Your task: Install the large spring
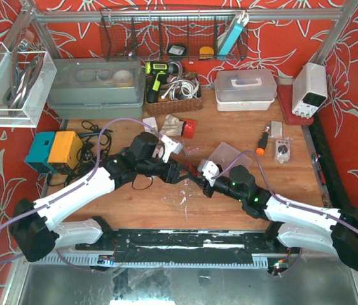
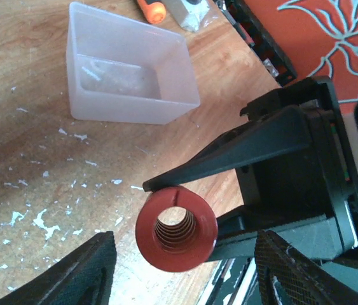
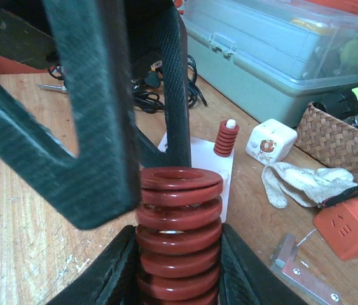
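Note:
The large spring (image 3: 179,190), red with thick coils, stands out from my right gripper (image 3: 177,254), which is shut on its lower coils. In the left wrist view the spring (image 2: 176,230) shows end-on, held above the wooden table. My left gripper (image 2: 185,244) is open, one finger on each side of the spring with a gap on both sides. The left gripper's dark fingers (image 3: 96,127) loom beside the spring's free end. Behind it lies a white base (image 3: 198,152) with a small red spring (image 3: 226,138) on a peg. The two grippers meet at mid-table (image 1: 192,175).
A clear plastic tub (image 2: 128,76) stands close by on the table. A white cube (image 3: 269,141), a glove (image 3: 306,184), an orange-red power block (image 3: 350,229) and a metal bracket (image 3: 302,270) lie past the base. A wicker basket (image 3: 337,136) and a grey toolbox (image 3: 274,57) stand behind.

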